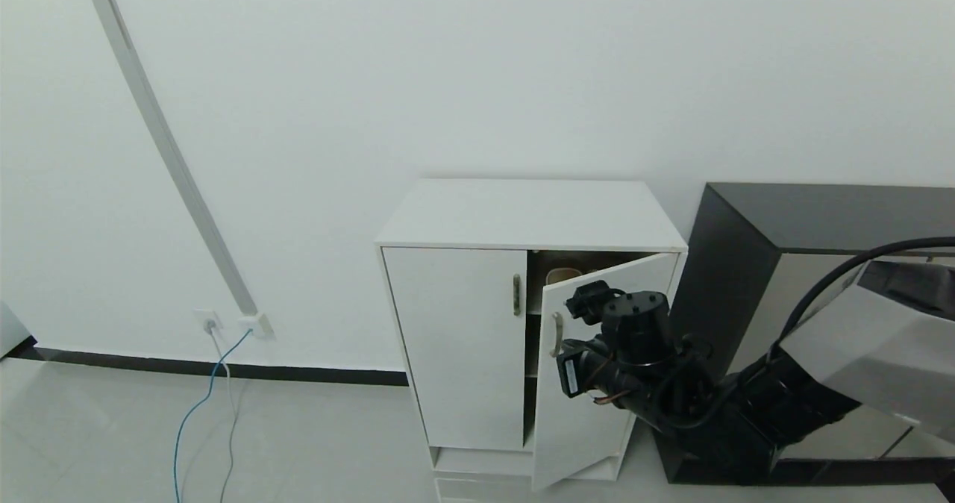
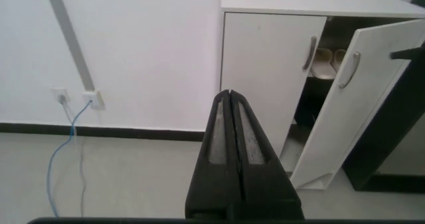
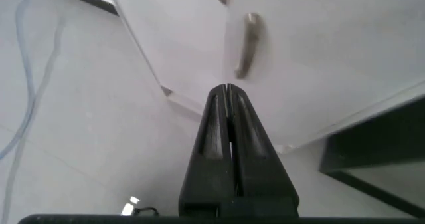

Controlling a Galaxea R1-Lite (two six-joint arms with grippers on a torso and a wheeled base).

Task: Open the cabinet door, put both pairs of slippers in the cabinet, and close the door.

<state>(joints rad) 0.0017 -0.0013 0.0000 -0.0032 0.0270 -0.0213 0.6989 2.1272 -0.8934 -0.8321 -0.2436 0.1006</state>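
The white cabinet (image 1: 522,216) stands against the white wall (image 1: 448,77). Its right door (image 1: 574,428) is partly open and its left door (image 1: 455,346) is shut. Tan slippers (image 2: 330,56) lie on a shelf inside. My right gripper (image 3: 228,88), fingers pressed together, is just beside the open door's handle (image 3: 247,44). My left gripper (image 2: 229,92), fingers also together, hangs in front of the cabinet, well apart from it. To the cabinet's left are a wall socket (image 1: 257,325) and a blue cable (image 1: 198,406), and just beside it on the right is a black unit (image 1: 746,264). The cabinet stands on a glossy grey tiled floor (image 1: 298,443).
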